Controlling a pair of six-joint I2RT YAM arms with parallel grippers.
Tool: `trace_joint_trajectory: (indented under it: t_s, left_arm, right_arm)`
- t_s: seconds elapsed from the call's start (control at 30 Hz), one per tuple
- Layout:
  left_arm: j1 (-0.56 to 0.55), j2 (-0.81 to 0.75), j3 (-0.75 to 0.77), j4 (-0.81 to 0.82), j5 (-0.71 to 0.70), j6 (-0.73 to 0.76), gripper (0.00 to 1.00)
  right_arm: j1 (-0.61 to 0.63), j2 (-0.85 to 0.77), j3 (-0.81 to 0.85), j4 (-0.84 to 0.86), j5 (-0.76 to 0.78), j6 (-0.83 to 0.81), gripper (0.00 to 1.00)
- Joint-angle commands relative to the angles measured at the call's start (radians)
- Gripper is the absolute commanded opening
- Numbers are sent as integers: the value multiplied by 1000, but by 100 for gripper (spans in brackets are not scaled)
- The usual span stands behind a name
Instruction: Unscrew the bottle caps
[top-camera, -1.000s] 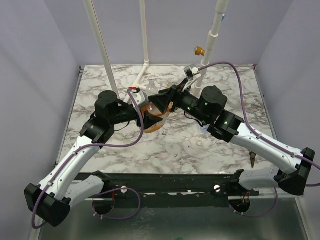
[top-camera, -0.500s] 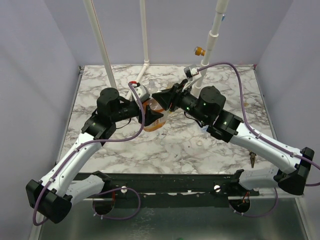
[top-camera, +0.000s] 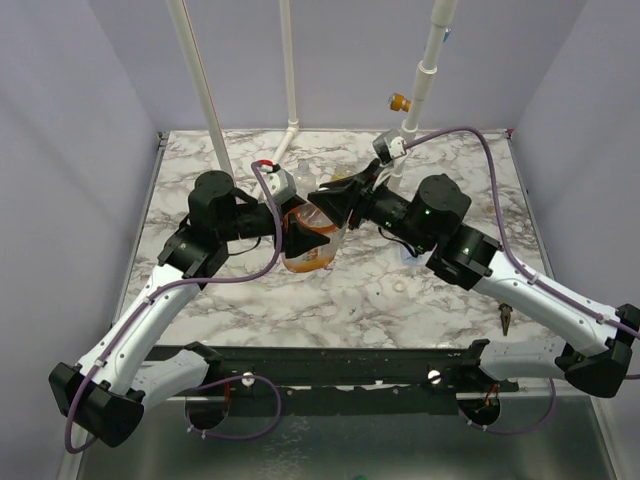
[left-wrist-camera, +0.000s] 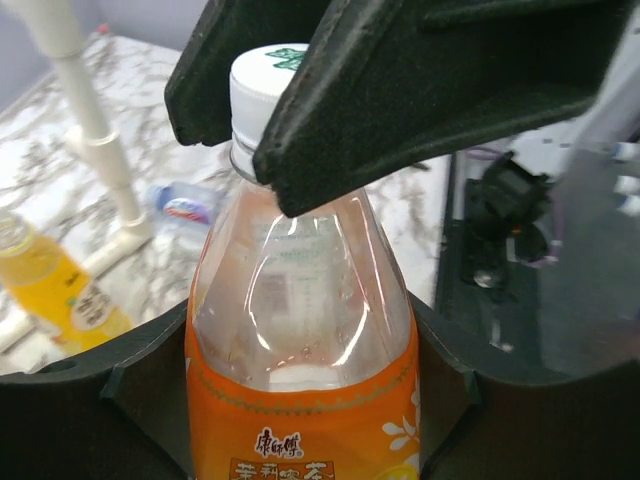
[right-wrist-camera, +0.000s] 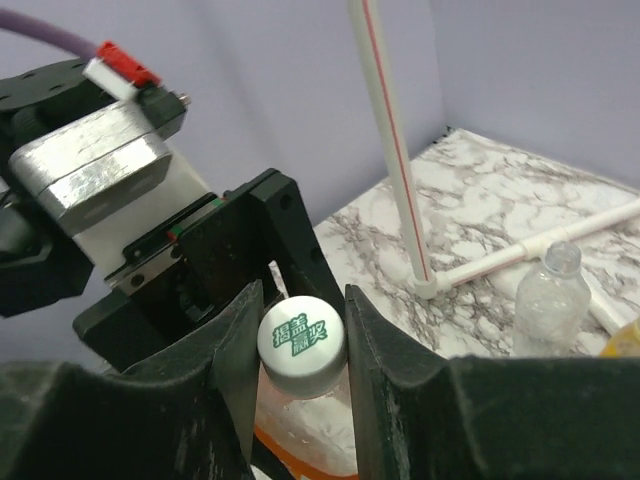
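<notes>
Top cam looks down from behind; both wrist cams, close-up, share orange bottle (left-wrist-camera: 300, 330) w/ cap (left-wrist-camera: 258, 90).

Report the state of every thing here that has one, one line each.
orange bottle, held around its body by the left gripper
cap, on the orange bottle's neck, clamped between two fingers
left gripper, shut on the orange bottle
right gripper, shut on the cap
blue-labelled bottle, lying on its side
small clear bottle, upright; cap cannot be told
yellow bottle, standing, blurred
</notes>
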Motion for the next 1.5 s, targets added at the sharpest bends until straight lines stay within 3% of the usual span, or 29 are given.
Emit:
trace_joint_trajectory:
  t_s: [0.0, 0.4, 0.53, 0.63, 0.67, 0.73, 0.77, 1.03, 1.07, 1.13, 1.47]
  left_arm:
    - [-6, 3, 68, -27, 296, -105, 6]
    - [-6, 19, 111, -27, 421, -202, 6]
    - [-6, 14, 107, -28, 415, -200, 5]
    - [-6, 6, 100, -47, 368, -168, 4]
    - [-6, 4, 98, -60, 339, -156, 4]
    - [-6, 1, 94, -93, 269, -113, 2]
    - [-6, 0, 93, -107, 214, -93, 2]
    - [-6, 17, 77, -168, -199, -36, 0]
    - [-7, 20, 76, -170, -234, -35, 0]
    - [-7, 26, 79, -172, -276, -33, 0]
    - [-9, 19, 85, -172, -321, -27, 0]
  right_arm:
    - [-1, -42, 46, -8, -224, -96, 1]
    - [-21, -47, 58, 39, -634, -140, 1]
    - [-30, -46, 79, -18, -621, -170, 1]
    - [-32, -53, 96, -87, -467, -195, 4]
    - [-32, -55, 103, -110, -392, -199, 21]
    - [-32, -64, 108, -125, -232, -200, 83]
    - [-32, -72, 107, -125, -157, -199, 99]
    - [-32, 25, 211, -200, 126, -173, 99]
    - [-32, 62, 248, -225, 138, -169, 95]
    - [-32, 125, 311, -277, 147, -158, 87]
    - [-32, 192, 352, -274, 145, -119, 73]
